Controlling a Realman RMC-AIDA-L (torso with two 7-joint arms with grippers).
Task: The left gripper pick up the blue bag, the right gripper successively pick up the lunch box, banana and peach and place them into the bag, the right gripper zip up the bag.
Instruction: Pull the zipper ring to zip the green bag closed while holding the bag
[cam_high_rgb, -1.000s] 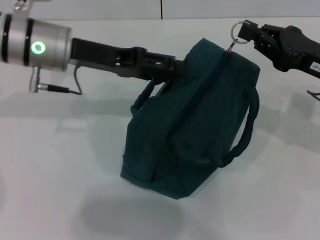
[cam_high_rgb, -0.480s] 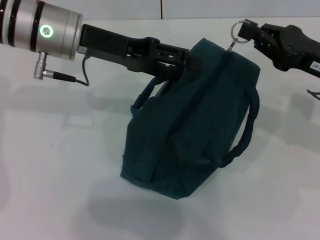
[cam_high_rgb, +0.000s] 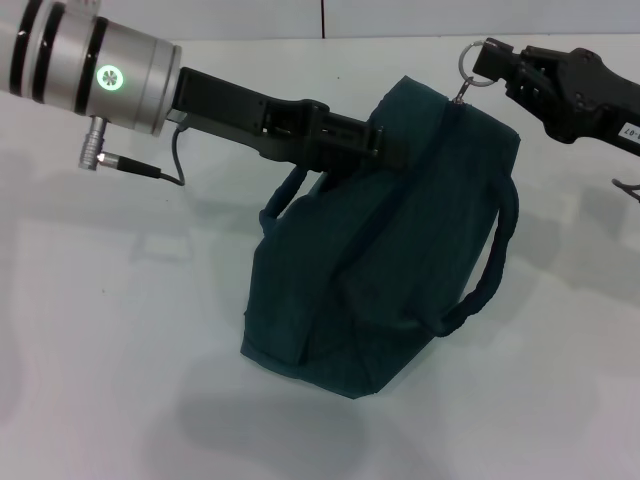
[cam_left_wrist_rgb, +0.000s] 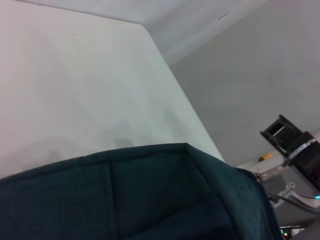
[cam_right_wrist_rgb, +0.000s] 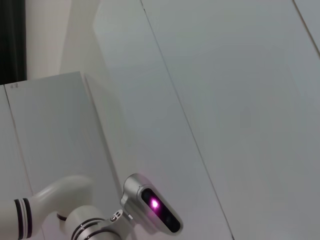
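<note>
The blue bag (cam_high_rgb: 400, 260) stands tilted on the white table (cam_high_rgb: 120, 330), its zipper closed along the top. My left gripper (cam_high_rgb: 385, 140) reaches in from the left and is open at the bag's upper left edge. My right gripper (cam_high_rgb: 492, 64) is at the bag's top right corner, shut on the metal ring pull (cam_high_rgb: 471, 62) of the zipper. The bag's teal fabric fills the lower part of the left wrist view (cam_left_wrist_rgb: 150, 195). The lunch box, the banana and the peach are out of view.
One loop handle (cam_high_rgb: 490, 270) hangs on the bag's right side, the other (cam_high_rgb: 285, 195) on its left under my left arm. A cable (cam_high_rgb: 150, 172) hangs from the left wrist. The right wrist view shows only walls and a white arm segment (cam_right_wrist_rgb: 150, 205).
My left arm's silver wrist has swung to the right and a little up, while its gripper stays at the bag's edge. The bag and the right gripper have hardly moved.
</note>
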